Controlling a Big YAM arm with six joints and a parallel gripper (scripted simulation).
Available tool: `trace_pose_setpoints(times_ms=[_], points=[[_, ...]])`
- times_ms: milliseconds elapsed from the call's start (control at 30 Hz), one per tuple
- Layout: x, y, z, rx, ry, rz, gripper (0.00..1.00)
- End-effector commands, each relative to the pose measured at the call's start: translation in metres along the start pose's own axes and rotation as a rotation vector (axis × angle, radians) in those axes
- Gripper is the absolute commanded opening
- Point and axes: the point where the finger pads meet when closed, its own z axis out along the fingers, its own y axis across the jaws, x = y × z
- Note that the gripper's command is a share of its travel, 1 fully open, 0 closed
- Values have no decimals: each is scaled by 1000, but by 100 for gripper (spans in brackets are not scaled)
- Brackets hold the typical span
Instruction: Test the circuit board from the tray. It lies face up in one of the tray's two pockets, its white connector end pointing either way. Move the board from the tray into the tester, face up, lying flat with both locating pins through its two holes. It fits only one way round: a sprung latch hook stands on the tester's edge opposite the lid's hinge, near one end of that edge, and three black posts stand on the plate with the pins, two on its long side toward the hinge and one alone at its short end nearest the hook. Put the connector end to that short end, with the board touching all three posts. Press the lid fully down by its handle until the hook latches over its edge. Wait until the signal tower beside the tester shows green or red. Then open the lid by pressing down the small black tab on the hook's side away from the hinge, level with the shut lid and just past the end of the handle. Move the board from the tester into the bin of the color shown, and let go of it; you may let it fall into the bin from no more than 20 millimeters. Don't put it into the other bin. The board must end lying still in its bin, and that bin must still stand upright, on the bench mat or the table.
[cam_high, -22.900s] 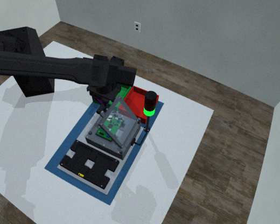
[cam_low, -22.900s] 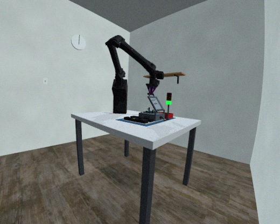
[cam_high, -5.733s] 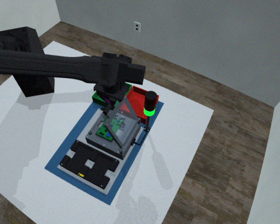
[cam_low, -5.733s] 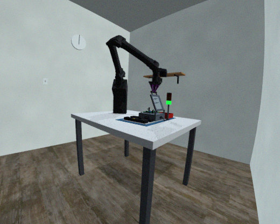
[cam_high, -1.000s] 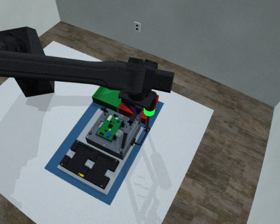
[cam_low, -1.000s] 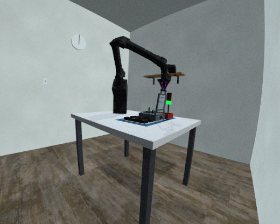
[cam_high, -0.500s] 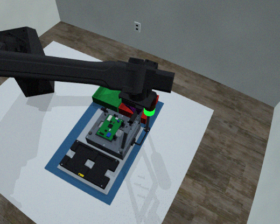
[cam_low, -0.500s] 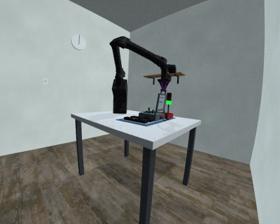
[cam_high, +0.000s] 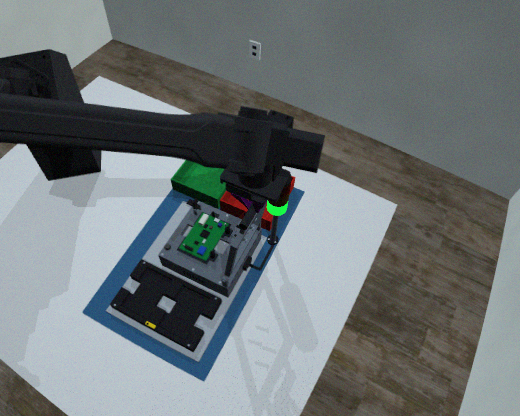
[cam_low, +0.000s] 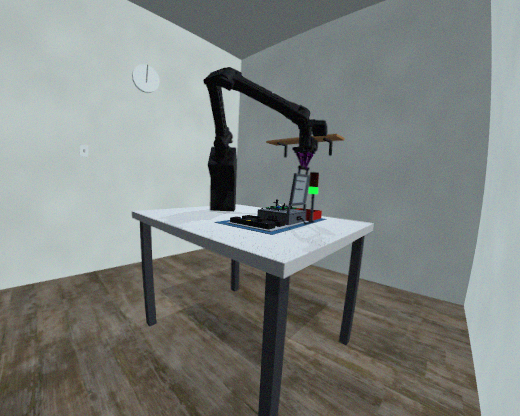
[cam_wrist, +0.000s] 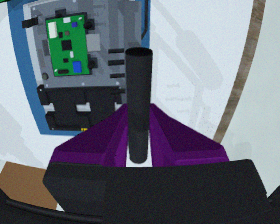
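The black arm's end effector (cam_low: 304, 162), with purple fingers, is clamped on the black cylindrical handle (cam_wrist: 138, 97) of the grey tester lid (cam_low: 299, 191). The lid stands raised nearly upright above the grey tester (cam_high: 212, 260), with the end effector at its top edge, as the exterior view shows.

The green circuit board (cam_high: 204, 237) lies face up on the tester's plate, its white connector end (cam_high: 204, 218) toward the bins. Whether the pins pass through its holes is too small to make out.

Beside the tester, the slim black signal tower (cam_high: 276, 207) glows green. Past the tester, a green open bin (cam_high: 197, 181) and a red open bin (cam_high: 235, 204) stand side by side, the red one largely hidden under the wrist in the top view. The black two-pocket tray (cam_high: 165, 310) lies on the tester's other side, on the blue bench mat (cam_high: 100, 302), which rests on the white speckled surface (cam_high: 350, 240).
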Motion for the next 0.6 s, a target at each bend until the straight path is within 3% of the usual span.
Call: trace_pose_setpoints(times_ms=[0, 33, 133, 200, 300, 567], points=[[7, -25, 9, 16, 0, 35, 0], [7, -25, 9, 16, 0, 35, 48], [7, -25, 9, 16, 2, 35, 48], [6, -13, 11, -4, 5, 13, 48], [11, -21, -3, 24, -4, 30, 48], [4, -17, 3, 11, -2, 15, 48]])
